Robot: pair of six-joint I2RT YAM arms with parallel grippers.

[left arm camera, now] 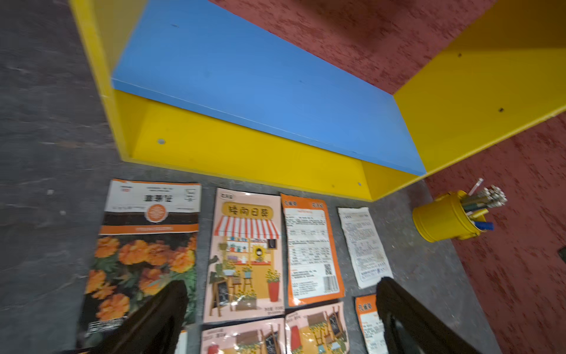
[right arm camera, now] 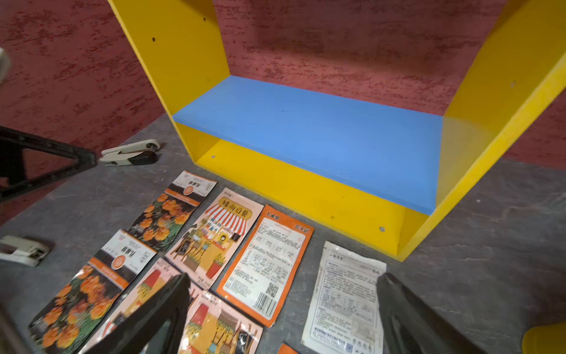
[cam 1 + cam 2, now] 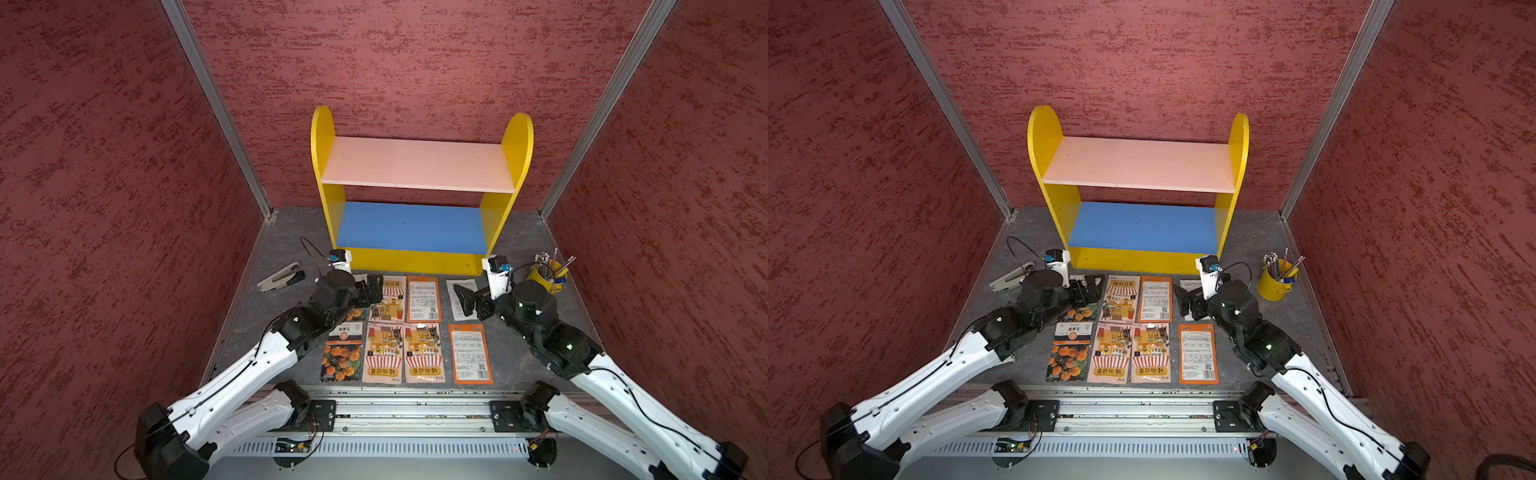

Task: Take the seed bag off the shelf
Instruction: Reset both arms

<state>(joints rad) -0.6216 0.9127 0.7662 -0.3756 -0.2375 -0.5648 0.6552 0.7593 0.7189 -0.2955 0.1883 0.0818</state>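
Observation:
The shelf (image 3: pixel 419 261) (image 3: pixel 1133 261) stands at the back of the table, and both its pink upper board and blue lower board (image 1: pixel 260 89) (image 2: pixel 306 135) are bare. Several seed bags lie flat in two rows on the table in front of it. My left gripper (image 3: pixel 372 289) (image 1: pixel 281 283) hangs open and holds nothing, high over the marigold bag (image 1: pixel 144 245) and the pink shop-print bag (image 1: pixel 245 254) in the back row. My right gripper (image 3: pixel 463 301) (image 2: pixel 283 277) is open and holds nothing too, above the white bag (image 2: pixel 346 300) and the orange-bordered bag (image 2: pixel 266 266).
A stapler (image 3: pixel 280 277) (image 2: pixel 130 153) lies on the table to the left of the shelf. A yellow cup of pencils (image 3: pixel 546 276) (image 1: pixel 444 217) stands to the right. Red walls close in the table on three sides, and a metal rail runs along its front edge.

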